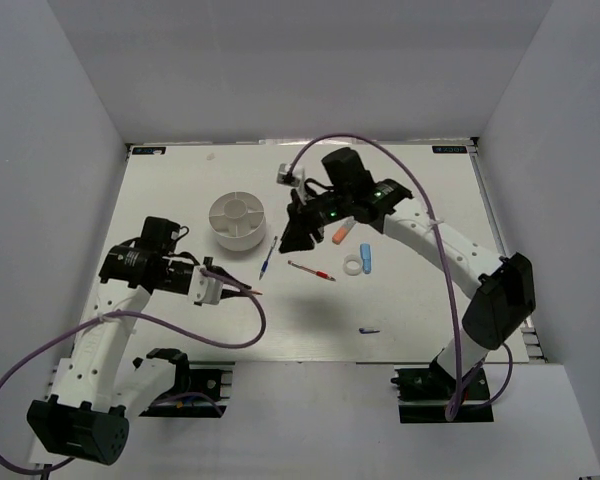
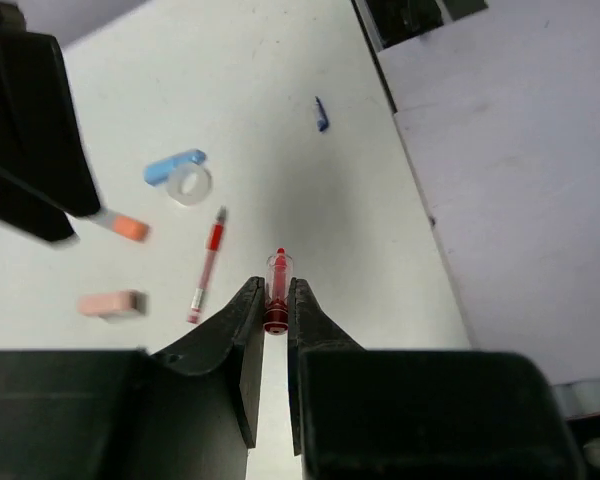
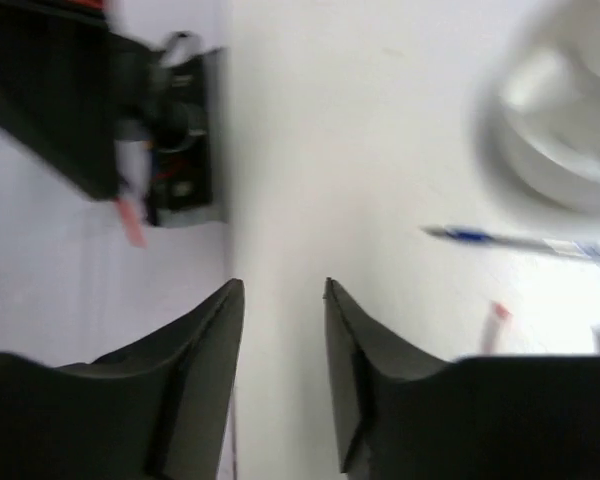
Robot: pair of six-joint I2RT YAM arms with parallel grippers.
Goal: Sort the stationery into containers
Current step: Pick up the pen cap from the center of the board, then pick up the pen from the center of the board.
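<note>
My left gripper (image 2: 276, 287) is shut on a tiny red cap (image 2: 277, 268), held above the table at front left (image 1: 250, 291). My right gripper (image 3: 283, 286) stands open with nothing between its fingers, hovering right of the round white tub (image 1: 238, 221). A thin blue pen (image 1: 268, 257) and a thin red pen (image 1: 311, 270) lie just in front of it. The orange-white stick (image 1: 342, 232), white ring (image 1: 352, 266) and light-blue highlighter (image 1: 366, 258) sit to the right. A tiny blue cap (image 1: 369, 329) lies near the front edge. A pinkish-tan clip (image 2: 112, 303) shows in the left wrist view.
The white table (image 1: 180, 190) is ringed by tall white walls. The right arm's black body (image 2: 30, 130) hangs over the middle of the table. Purple cables loop off both arms. The table's front edge (image 2: 420, 200) runs close to the blue cap.
</note>
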